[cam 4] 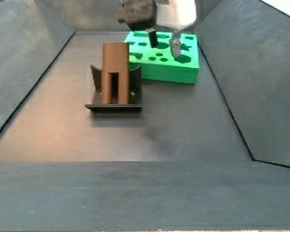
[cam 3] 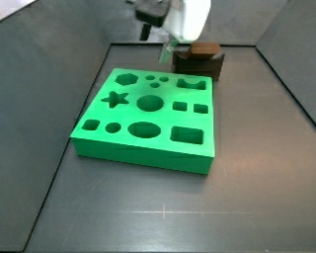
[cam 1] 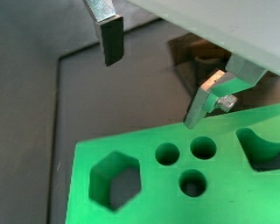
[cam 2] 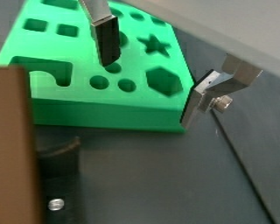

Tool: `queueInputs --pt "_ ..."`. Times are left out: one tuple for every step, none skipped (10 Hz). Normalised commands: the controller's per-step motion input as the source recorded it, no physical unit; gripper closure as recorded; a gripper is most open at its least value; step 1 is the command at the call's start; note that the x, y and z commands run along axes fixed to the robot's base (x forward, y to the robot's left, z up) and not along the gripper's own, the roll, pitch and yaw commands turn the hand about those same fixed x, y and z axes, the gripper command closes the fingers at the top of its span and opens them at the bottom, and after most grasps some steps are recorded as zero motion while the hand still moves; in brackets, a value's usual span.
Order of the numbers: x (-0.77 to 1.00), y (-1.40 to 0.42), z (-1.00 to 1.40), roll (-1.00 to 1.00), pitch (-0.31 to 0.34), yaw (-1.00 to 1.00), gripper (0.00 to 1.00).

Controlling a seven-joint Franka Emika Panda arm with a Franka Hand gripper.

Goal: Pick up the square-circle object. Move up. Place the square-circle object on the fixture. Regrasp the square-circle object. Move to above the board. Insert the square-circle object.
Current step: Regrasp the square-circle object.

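The brown square-circle object [cam 4: 113, 69] stands upright in the dark fixture [cam 4: 111, 100], with nothing holding it. In both side views it is beside the green board [cam 3: 145, 133], off one short side. It also shows as a brown slab [cam 2: 8, 149] close to a wrist camera. My gripper [cam 4: 166, 43] hangs open over the board's edge nearest the fixture, with nothing between its fingers. In both wrist views the gap between the fingers [cam 1: 111, 42] is empty, and the board's holes and the grey floor lie below my gripper [cam 2: 150, 87].
The board [cam 4: 184, 63] has star, hexagon, round and square holes. Sloping grey walls [cam 4: 39, 54] close in the floor on both sides. Bare grey floor [cam 4: 148, 136] stretches in front of the fixture.
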Motion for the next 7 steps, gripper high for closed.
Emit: queueInputs --pt "-0.05 -0.01 0.0 0.67 -0.414 -1.0 0.0" --pt "-0.05 -0.01 0.0 0.66 -0.404 -1.0 0.0" --pt "-0.04 -0.01 0.0 0.64 -0.373 -1.0 0.0" --pt "-0.05 -0.01 0.0 0.63 -0.338 -1.0 0.0" --pt "-0.05 -0.01 0.0 0.62 -0.289 -1.0 0.0" --pt "-0.04 0.0 -0.01 0.52 -0.175 -0.84 0.0" --pt "-0.04 -0.01 -0.01 0.38 -0.051 -0.63 0.0"
